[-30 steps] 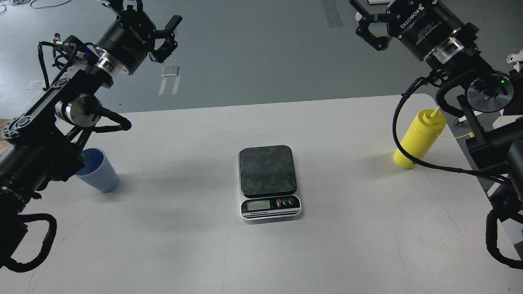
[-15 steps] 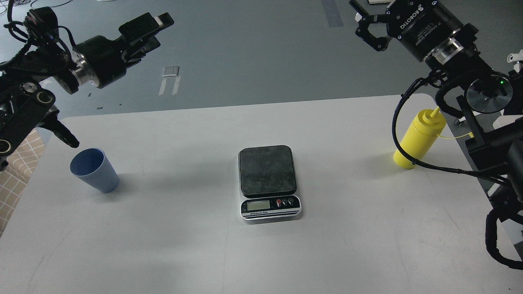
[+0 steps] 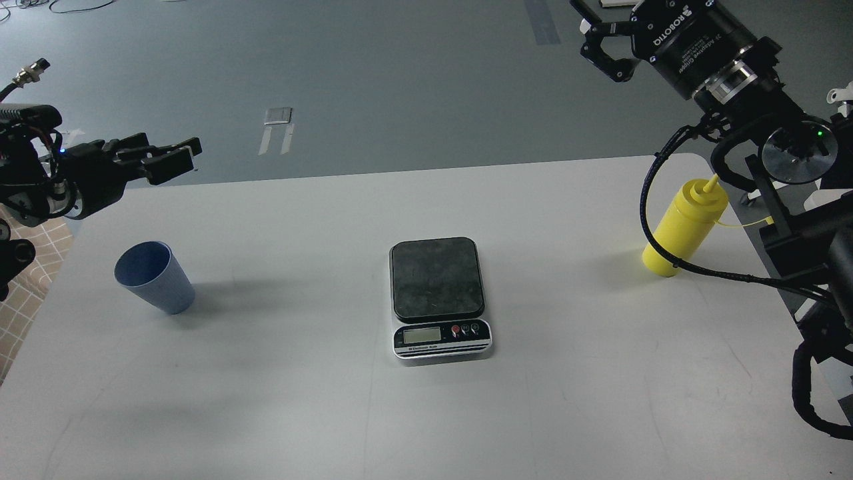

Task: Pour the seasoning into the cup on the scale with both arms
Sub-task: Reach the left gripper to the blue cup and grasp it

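Observation:
The blue-grey ribbed cup (image 3: 154, 277) stands upright on the left of the white table (image 3: 320, 400). The scale (image 3: 436, 277) sits at the table's middle with its dark platform bare and its display facing me. The yellow seasoning bottle (image 3: 683, 230) stands upright at the right edge, its tethered cap hanging off to the right. My left gripper (image 3: 178, 157) is above the table's far left corner, up and behind the cup, pointing right, its fingers wide apart and empty. My right gripper (image 3: 595, 39) is open and empty, high above and left of the bottle.
My right arm's cable (image 3: 650, 200) loops right next to the bottle and crosses in front of its base. The table's far edge runs behind the scale, with grey floor and tape marks (image 3: 278, 130) beyond. A checkered surface (image 3: 26, 287) lies past the left edge.
My left arm has swung back and down to the left, uncovering the cup; its gripper now sits lower, pointing right. The right arm, cup, scale and bottle have not moved.

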You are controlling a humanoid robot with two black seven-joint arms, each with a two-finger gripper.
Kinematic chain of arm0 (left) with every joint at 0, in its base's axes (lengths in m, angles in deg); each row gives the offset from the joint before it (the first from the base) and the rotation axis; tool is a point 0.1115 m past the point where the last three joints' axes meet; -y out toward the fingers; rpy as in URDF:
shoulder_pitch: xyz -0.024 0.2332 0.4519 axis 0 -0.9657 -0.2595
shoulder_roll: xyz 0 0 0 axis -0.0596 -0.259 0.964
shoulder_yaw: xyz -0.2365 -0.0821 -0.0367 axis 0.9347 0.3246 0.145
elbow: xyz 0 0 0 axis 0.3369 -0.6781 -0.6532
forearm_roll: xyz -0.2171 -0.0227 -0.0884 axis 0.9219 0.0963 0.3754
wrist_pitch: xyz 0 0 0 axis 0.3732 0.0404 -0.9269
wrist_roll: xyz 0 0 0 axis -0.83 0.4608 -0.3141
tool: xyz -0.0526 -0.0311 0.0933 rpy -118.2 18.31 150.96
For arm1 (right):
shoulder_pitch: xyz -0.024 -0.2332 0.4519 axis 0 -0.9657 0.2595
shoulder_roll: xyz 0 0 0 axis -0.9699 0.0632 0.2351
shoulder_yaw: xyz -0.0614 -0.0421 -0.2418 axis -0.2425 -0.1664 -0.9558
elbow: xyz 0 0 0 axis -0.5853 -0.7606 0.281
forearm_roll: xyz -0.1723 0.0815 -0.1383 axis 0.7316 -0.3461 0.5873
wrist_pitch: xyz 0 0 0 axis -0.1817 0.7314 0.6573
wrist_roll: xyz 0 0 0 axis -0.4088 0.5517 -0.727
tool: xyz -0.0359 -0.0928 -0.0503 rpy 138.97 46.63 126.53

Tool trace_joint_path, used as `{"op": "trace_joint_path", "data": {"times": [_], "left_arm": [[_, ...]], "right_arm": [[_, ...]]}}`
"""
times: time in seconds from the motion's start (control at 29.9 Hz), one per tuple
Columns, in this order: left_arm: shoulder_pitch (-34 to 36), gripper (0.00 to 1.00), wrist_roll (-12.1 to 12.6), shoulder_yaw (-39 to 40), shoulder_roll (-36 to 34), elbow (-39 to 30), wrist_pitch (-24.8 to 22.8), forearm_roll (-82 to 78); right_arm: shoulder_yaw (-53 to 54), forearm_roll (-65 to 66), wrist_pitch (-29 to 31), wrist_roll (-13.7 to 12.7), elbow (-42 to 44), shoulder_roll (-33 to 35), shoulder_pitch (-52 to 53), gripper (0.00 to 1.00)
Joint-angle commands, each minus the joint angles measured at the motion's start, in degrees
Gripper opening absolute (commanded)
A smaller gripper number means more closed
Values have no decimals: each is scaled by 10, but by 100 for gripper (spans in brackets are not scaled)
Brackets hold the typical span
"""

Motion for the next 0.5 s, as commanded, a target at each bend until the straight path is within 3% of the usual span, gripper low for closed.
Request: {"op": "trace_joint_path", "data": {"times": [0.0, 0.47], "left_arm": [[0, 98, 0, -37, -31, 0, 15, 0], [-55, 98, -15, -58, -60, -1, 24, 9]], "right_arm": [[0, 0, 0, 0, -1, -2, -1, 100], [0, 0, 0, 0, -1, -4, 0, 100]]}}
